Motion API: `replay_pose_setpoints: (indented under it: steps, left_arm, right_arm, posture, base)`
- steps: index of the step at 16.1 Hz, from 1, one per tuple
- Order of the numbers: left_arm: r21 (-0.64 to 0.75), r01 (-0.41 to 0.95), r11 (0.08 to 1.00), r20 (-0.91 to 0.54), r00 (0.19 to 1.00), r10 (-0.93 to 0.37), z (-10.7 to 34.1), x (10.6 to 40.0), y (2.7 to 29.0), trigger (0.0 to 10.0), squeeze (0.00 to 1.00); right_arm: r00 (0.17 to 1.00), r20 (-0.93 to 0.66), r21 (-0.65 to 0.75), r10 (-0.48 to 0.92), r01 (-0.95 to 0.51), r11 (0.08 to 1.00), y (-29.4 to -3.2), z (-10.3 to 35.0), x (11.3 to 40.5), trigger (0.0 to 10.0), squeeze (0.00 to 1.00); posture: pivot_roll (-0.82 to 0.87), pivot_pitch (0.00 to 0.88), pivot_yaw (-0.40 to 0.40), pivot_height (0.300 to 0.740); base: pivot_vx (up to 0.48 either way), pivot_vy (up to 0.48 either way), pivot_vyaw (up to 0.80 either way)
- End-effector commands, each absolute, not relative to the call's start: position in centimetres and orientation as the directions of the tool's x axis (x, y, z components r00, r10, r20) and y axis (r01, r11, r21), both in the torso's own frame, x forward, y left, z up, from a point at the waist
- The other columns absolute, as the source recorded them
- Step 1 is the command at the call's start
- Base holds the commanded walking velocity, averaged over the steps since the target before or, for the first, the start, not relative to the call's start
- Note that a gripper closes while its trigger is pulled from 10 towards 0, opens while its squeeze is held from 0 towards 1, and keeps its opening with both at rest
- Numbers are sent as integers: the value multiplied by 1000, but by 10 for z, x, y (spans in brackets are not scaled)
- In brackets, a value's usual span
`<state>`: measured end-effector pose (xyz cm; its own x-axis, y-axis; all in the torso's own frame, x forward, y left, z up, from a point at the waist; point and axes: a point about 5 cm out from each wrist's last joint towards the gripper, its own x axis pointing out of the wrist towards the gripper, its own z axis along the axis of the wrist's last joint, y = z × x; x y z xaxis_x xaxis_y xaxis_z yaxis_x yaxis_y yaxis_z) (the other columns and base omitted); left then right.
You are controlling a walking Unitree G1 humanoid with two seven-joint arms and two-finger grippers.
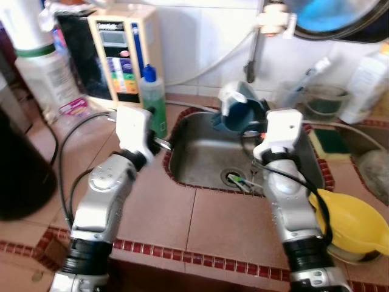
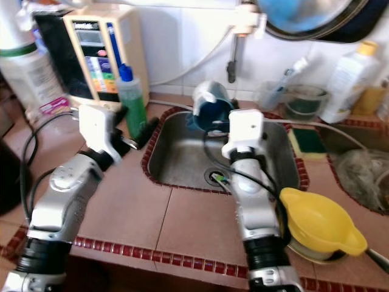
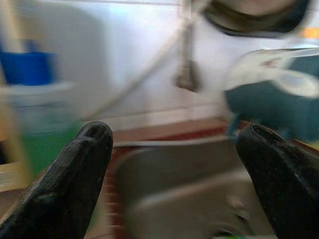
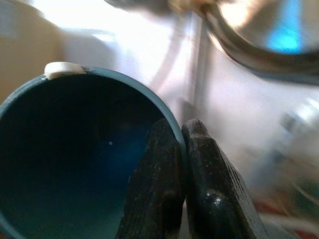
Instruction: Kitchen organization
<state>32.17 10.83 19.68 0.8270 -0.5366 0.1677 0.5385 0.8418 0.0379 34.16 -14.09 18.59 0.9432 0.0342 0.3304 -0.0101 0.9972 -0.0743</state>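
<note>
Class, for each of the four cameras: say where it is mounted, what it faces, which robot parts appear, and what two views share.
Left eye: head, facing down at the sink; both arms show.
Right eye: head, same scene; the yellow bowl lies right.
Left wrist: along the open left claw toward the sink.
Right wrist: along the right claw, pinching the cup rim.
Shared: both wrist views show the cup.

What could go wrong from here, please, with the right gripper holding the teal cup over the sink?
The right gripper pinches only the thin rim of the teal cup, so the cup may slip and drop into the sink. The cup hangs near the faucet and could knock it. The open left gripper sits beside the green bottle and might tip it.
</note>
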Motion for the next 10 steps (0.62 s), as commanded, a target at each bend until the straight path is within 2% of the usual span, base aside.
replay_pose_setpoints:
  steps: [1, 2, 6, 10]
  left_arm:
    - [58, 552, 832, 144, 820, -554, 196, 319, 108, 10000, 0]
    - [64, 565, 823, 124, 814, -568, 194, 316, 105, 10000, 0]
    - [93, 630, 771, 103, 765, -636, 196, 303, 99, 10000, 0]
    - [114, 686, 719, 58, 718, -694, 193, 288, 94, 10000, 0]
  right_arm:
    - [951, 310, -34, 5, 6, 999, -143, 188, 345, 10000, 0]
    - [968, 246, 20, -39, 36, 999, -150, 181, 348, 10000, 0]
    - [986, 153, 86, -74, 61, 994, -166, 174, 352, 10000, 0]
    - [992, 109, 90, -59, 50, 995, -176, 173, 356, 10000, 0]
  posture:
    - [-117, 4, -4, 740]
    - [-117, 6, -4, 740]
    - [-113, 41, -8, 740]
    - [-103, 86, -3, 740]
  base:
    - [0, 0, 0]
    - [0, 0, 0]
    - [0, 0, 0]
    - [0, 0, 0]
